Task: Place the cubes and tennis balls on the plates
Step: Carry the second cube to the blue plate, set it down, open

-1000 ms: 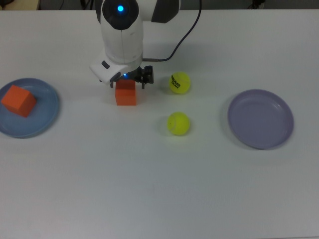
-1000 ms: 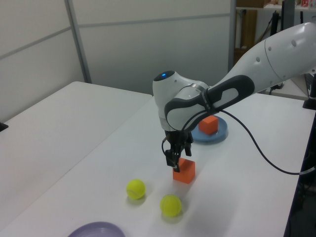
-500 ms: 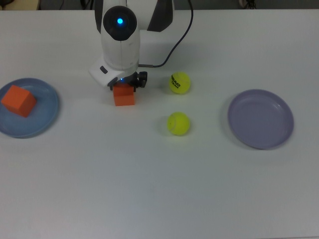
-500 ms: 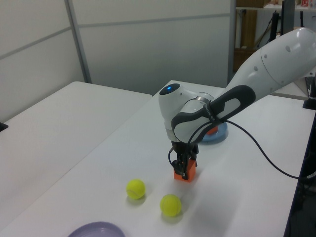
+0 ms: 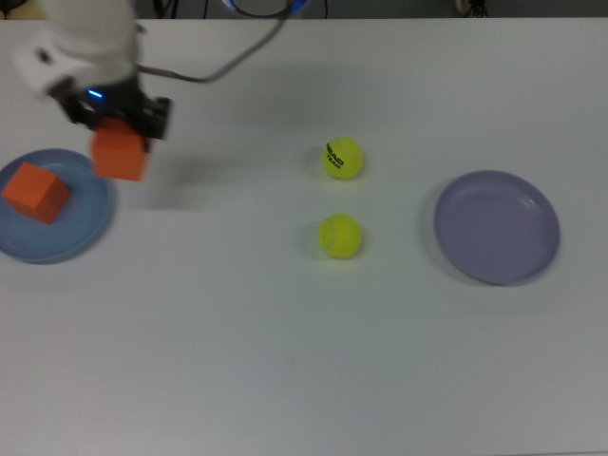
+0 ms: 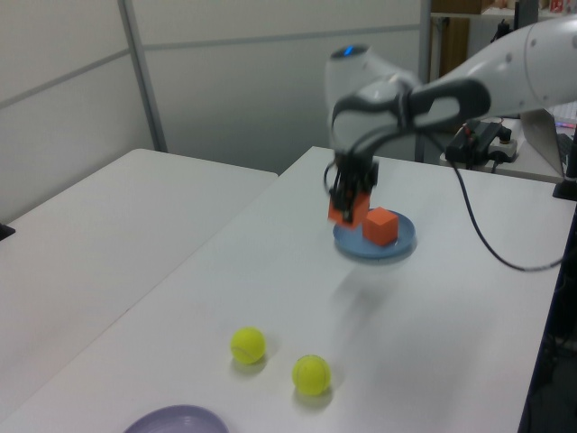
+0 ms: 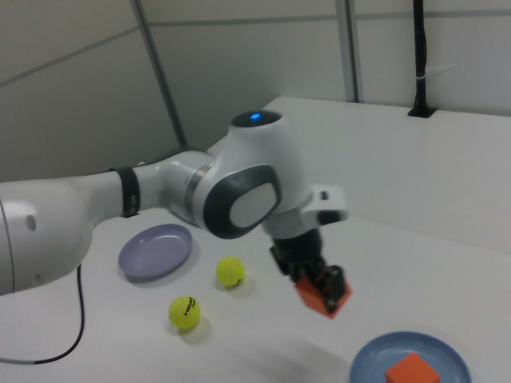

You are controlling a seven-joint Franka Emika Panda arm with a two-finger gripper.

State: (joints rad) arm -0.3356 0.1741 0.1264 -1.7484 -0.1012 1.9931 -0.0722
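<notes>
I'm holding the arm [image 6: 469,86] stretched out above the table, wrist pointing downward. The gripper [image 5: 119,142] is hanging raised in the air, its fingers [image 7: 334,281] clamping an orange cube [image 5: 120,154] between them.

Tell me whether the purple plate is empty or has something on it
Empty. The purple plate shows only its bare surface; both tennis balls lie on the table.

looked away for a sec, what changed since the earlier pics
The gripper closed on the cube, lifted it off the table and carried it toward the top view's left, near the blue plate. The other cube, both tennis balls and the lavender plate stayed put.
</notes>
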